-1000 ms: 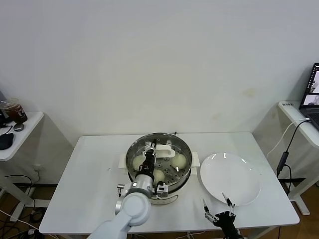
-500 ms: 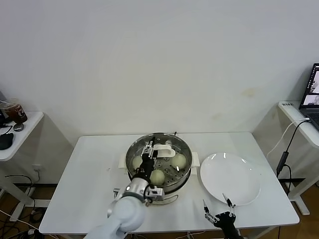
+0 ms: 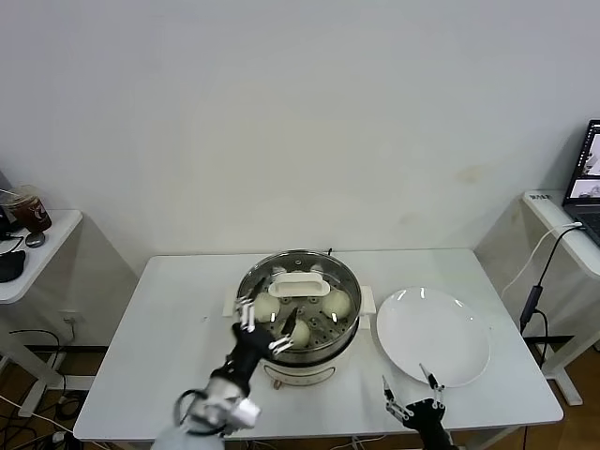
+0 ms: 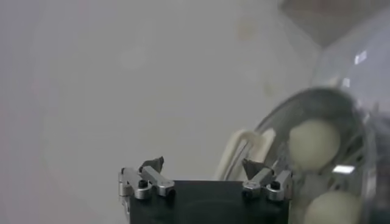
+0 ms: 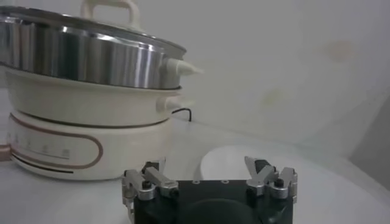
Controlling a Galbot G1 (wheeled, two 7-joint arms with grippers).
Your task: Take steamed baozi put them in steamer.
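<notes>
The left tool [image 3: 261, 330] hangs spread and empty at the near rim of the steamer [image 3: 298, 314]. All visible steamed baozi [image 3: 337, 303] sit inside, so the empty plate [image 3: 432, 336] suggests loading is finished. The right tool [image 3: 409, 394] waits spread, low by the bench's front edge

White plate [image 3: 433, 336] on table [image 3: 178, 323]

At the centre of the head view, a shiny silver steamer [image 3: 298, 305] on a white base with a thin brown-pink line is seen. Cream-white steamed baozi [image 3: 337, 303] lie inside on a grey perforated tray. A plain white plate [image 3: 433, 336] is shown at lower right on the white surface [image 3: 178, 319]. The wall is off-white.
</notes>
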